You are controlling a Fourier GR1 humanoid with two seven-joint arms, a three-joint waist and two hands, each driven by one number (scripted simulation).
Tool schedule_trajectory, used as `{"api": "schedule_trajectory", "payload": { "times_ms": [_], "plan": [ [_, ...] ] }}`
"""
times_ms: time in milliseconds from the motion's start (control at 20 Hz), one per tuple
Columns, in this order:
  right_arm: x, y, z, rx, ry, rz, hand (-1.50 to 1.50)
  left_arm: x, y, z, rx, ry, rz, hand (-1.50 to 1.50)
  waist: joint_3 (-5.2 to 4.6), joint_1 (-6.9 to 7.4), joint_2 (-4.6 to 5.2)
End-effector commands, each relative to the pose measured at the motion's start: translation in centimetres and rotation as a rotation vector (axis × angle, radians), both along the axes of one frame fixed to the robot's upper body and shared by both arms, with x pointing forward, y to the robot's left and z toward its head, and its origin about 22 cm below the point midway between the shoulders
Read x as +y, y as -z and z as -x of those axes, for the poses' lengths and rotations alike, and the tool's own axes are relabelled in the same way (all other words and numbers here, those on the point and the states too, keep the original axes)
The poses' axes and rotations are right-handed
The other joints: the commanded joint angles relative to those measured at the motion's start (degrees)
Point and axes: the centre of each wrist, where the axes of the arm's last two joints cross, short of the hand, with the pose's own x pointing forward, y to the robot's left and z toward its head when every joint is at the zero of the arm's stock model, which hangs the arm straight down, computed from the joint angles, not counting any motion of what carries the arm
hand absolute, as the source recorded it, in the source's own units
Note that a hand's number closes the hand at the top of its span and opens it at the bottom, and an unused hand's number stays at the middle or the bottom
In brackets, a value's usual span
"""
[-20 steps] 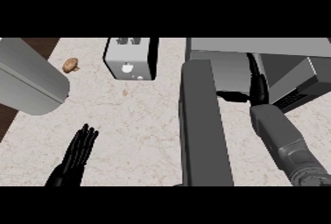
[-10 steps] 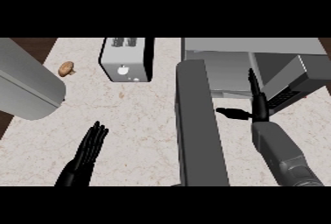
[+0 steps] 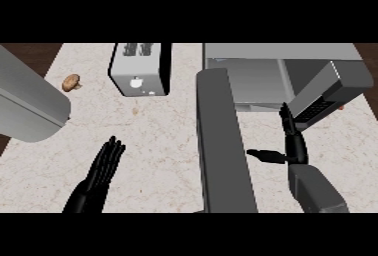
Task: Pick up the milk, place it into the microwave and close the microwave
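A microwave (image 3: 280,75) stands with its door (image 3: 221,150) swung open on the marble bench (image 3: 148,150) – milk not visible, no readable writing – while the right hand (image 3: 291,145) and left hand (image 3: 103,167) are open, fingers straight.

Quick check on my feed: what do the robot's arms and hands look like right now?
Both robot hands are matte black, with slim, jointed fingers and a thumb: the left robot hand and the right robot hand. The right one sits on a smooth, boxy grey forearm. No cables, markings or sleeves are visible.
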Motion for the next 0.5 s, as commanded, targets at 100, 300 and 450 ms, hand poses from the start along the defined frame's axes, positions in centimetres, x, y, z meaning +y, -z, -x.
{"api": "schedule_trajectory", "payload": {
  "times_ms": [100,300,450],
  "plan": [
    [-1.0,1.9,3.1,-0.082,-0.065,-0.223,-1.5,-0.9,0.2,-0.9,0.019,0.065,0.034,-1.5,-0.07,-1.26,-0.38],
    [0.2,2.9,4.6,-0.102,-0.107,-0.281,-1.5,-1.4,0.0,-1.6,0.069,0.16,-0.03,1.5,-0.11,-1.83,-0.56],
    [-1.9,3.5,6.9,-0.135,-0.1,-0.299,-1.5,-1.5,1.4,-0.3,0.092,0.159,-0.089,1.5,-0.15,-1.92,-0.7]
  ]
}}
